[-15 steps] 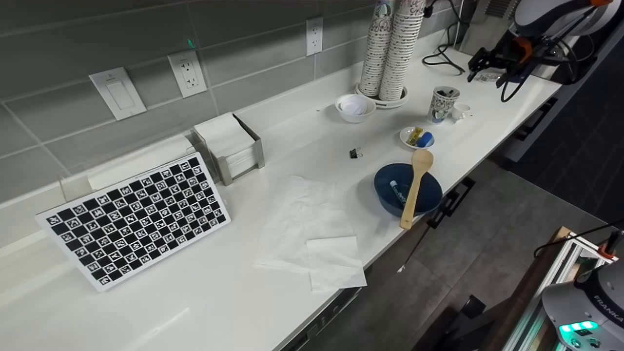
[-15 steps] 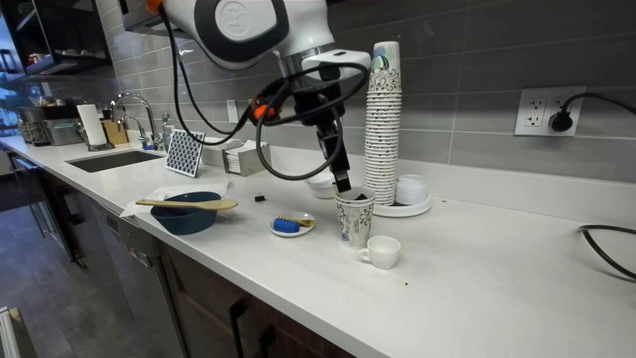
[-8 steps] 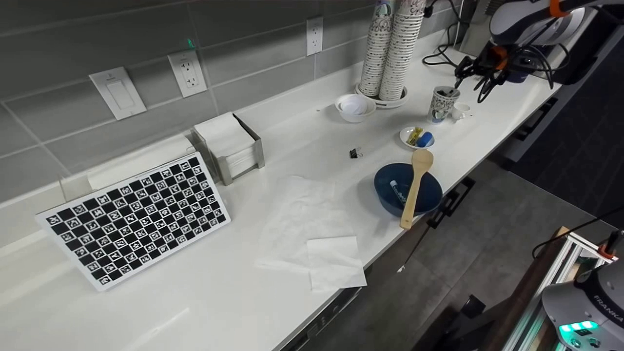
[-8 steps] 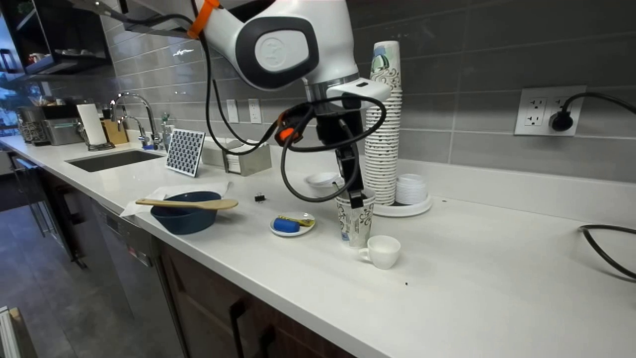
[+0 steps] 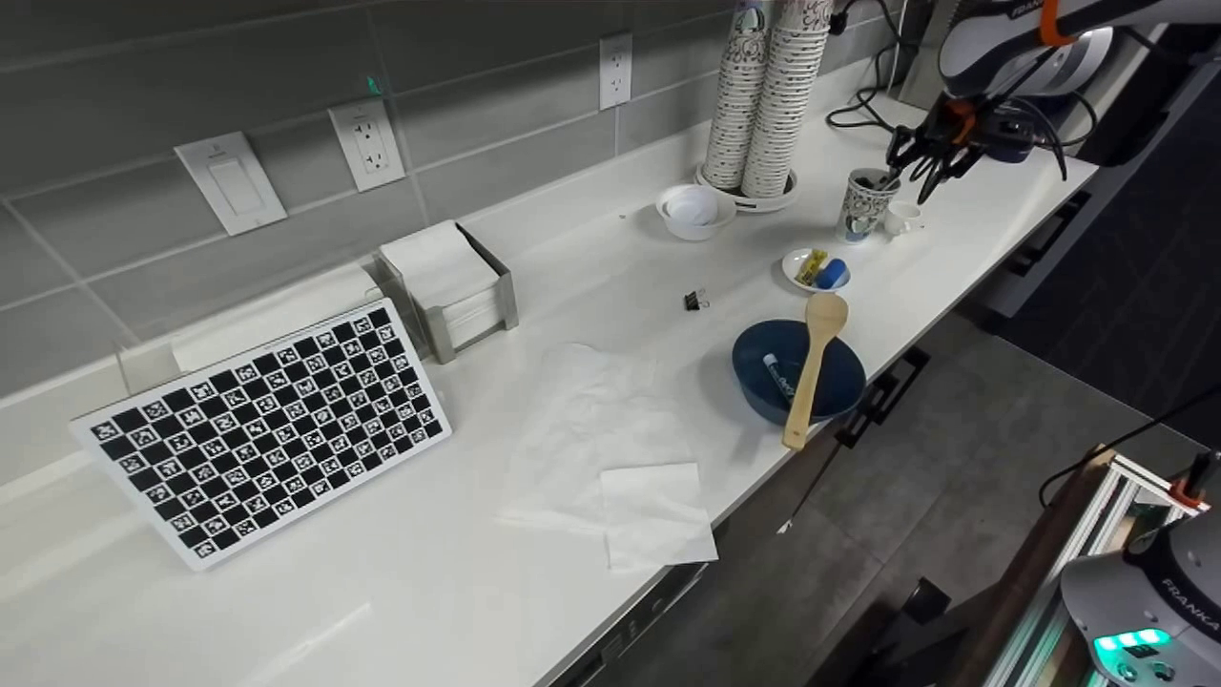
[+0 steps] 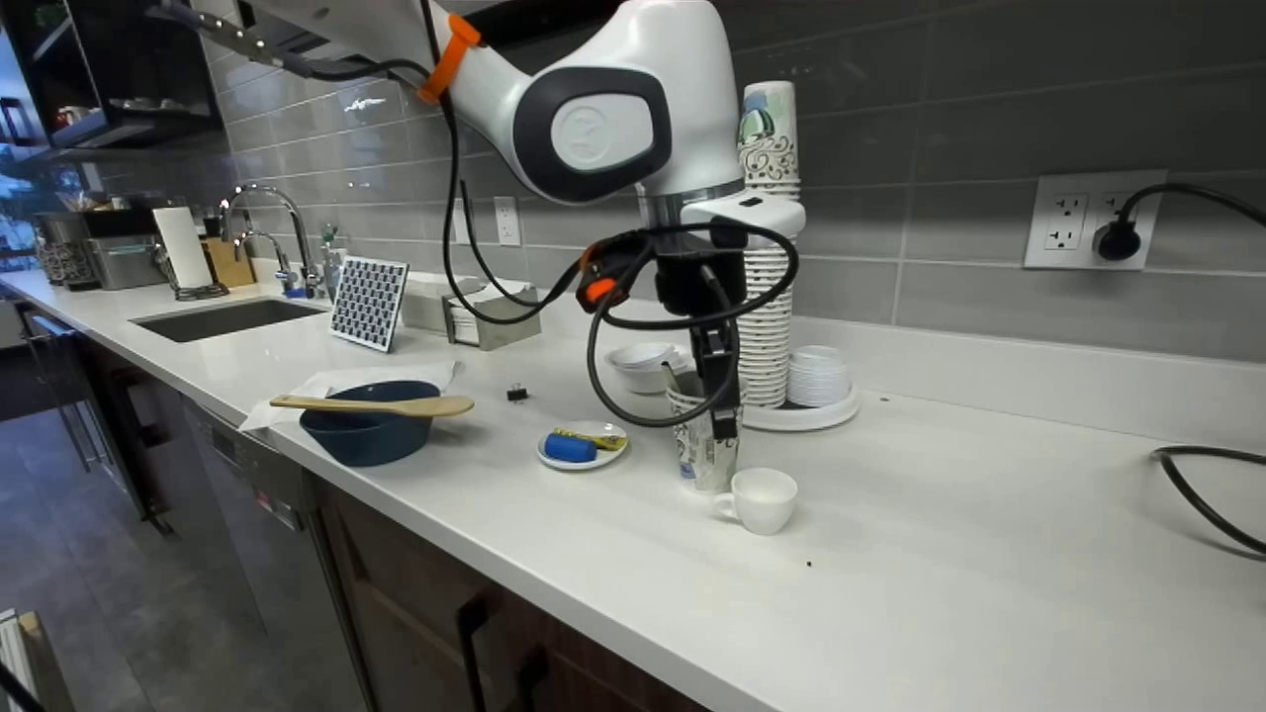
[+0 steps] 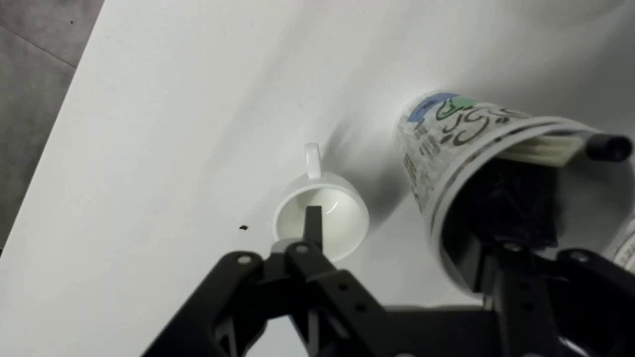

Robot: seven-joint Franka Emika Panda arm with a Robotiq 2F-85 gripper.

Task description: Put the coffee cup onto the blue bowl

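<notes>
The coffee cup is a small plain-looking white mug (image 6: 762,500), upright on the counter beside a patterned paper cup. It also shows in an exterior view (image 5: 900,218) and the wrist view (image 7: 342,225), its handle toward the top there. My gripper (image 7: 398,248) is open and empty. In the wrist view one finger overlaps the mug's mouth and the other overlaps the paper cup's mouth. In both exterior views the gripper (image 5: 908,183) (image 6: 725,425) hangs above the mug, close to the paper cup. The blue bowl (image 5: 839,377) (image 6: 364,445) stands near the counter's front edge.
A wooden spoon (image 5: 809,382) lies across the bowl, with a marker (image 5: 777,375) inside. The paper cup (image 6: 700,465) holds dark items. A small plate (image 6: 584,462) with blue and yellow objects stands between bowl and cups. Tall cup stacks (image 5: 734,114) stand by the wall.
The arm has come down, and the gripper has moved from behind the paper cup's rim to lower beside it, nearer the mug. The mug, bowl and other objects have not moved.
</notes>
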